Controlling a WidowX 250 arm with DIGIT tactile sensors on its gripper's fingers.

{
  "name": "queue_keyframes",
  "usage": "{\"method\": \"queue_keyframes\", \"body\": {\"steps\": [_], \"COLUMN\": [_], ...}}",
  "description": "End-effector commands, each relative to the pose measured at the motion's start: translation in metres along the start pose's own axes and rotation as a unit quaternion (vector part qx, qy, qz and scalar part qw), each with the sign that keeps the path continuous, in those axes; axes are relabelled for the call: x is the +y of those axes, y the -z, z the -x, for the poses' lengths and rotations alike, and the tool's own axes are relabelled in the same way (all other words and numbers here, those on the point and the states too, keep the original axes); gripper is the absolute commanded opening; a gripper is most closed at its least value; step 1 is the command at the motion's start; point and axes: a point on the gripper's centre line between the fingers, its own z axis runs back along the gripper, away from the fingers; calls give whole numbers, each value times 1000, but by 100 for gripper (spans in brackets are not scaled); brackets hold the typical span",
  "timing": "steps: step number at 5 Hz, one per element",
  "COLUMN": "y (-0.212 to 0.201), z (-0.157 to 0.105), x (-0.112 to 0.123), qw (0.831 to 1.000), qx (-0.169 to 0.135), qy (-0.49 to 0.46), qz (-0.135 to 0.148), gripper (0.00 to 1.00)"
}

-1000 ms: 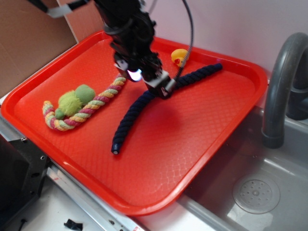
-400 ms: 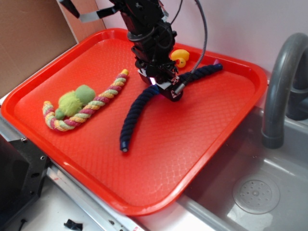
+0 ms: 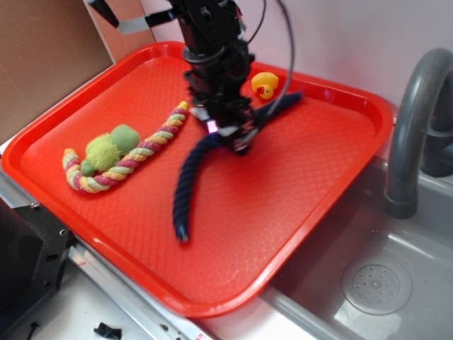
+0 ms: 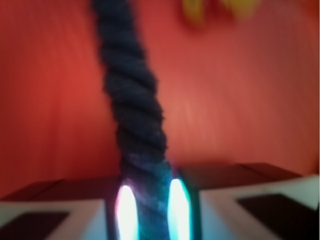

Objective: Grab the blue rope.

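Observation:
The blue rope (image 3: 190, 177) is a thick dark navy twisted rope lying on the red tray (image 3: 297, 191). It bends under my gripper (image 3: 228, 134), with one end toward the tray's front and the other toward the back right. My gripper is shut on the rope near its middle. In the wrist view the rope (image 4: 134, 105) runs up from between my two lit pads, pinched tight by my gripper (image 4: 148, 205).
A pink-yellow-green braided rope (image 3: 127, 159) with a green fuzzy ball lies on the tray's left. A yellow rubber duck (image 3: 265, 84) sits at the back of the tray. A grey faucet (image 3: 410, 127) and a sink stand to the right. Brown cardboard stands at the back left.
The gripper has come down and closed on the blue rope; its front end has shifted and its far end has pulled in from the back right.

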Motion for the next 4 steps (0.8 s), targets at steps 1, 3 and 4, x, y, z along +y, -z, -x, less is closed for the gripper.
{"method": "queue_keyframes", "body": {"steps": [1,3,4], "y": [-113,-166,-162], "z": [35,97,102], "x": [-3,1,-4], "qw": [996,998,998], "qx": [-30,-52,-52], "qy": [-32,-20,-17], "qz": [74,34,19], "gripper": [0,0,0]}}
